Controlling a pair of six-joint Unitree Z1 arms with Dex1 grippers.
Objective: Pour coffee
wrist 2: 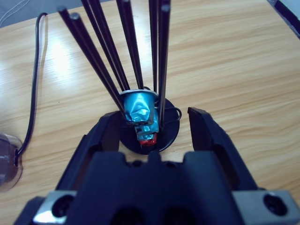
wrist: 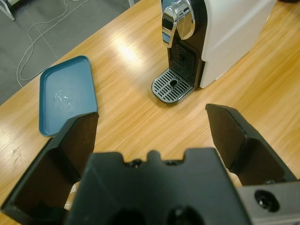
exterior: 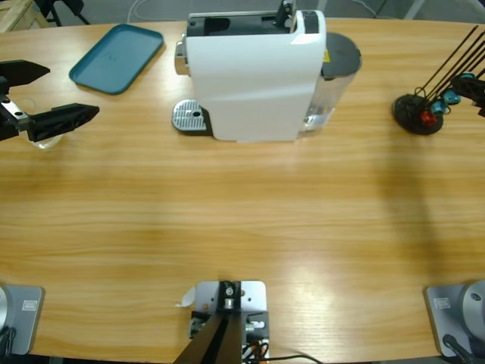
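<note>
Left gripper (exterior: 34,95) at the table's left edge, jaws spread wide, nothing between them. In the high view a small clear glass (exterior: 47,140) sits just under its lower jaw (mostly hidden, contents can't be made out, so no coffee can be placed anywhere). Left wrist view looks past the open jaws at the teal tray (wrist: 68,96), lying flat and bare, and the coffee machine (wrist: 215,28) with its chrome spout (wrist: 178,21) over the slotted drip grate (wrist: 172,86); nothing stands on the grate.

Right gripper (wrist 2: 152,124) is partly cut off in the high view but shows in its own wrist view: jaws open, either side of a round black capsule stand (wrist 2: 150,136) with thin black rods (wrist 2: 105,51) rising from it. A blue capsule (wrist 2: 139,107) sits stacked over a red one (wrist 2: 147,140) between the rods. Jaws well above the base; contact can't be told. A black cable (wrist 2: 33,89) runs along the wooden table (wrist 2: 243,61) at left.
</note>
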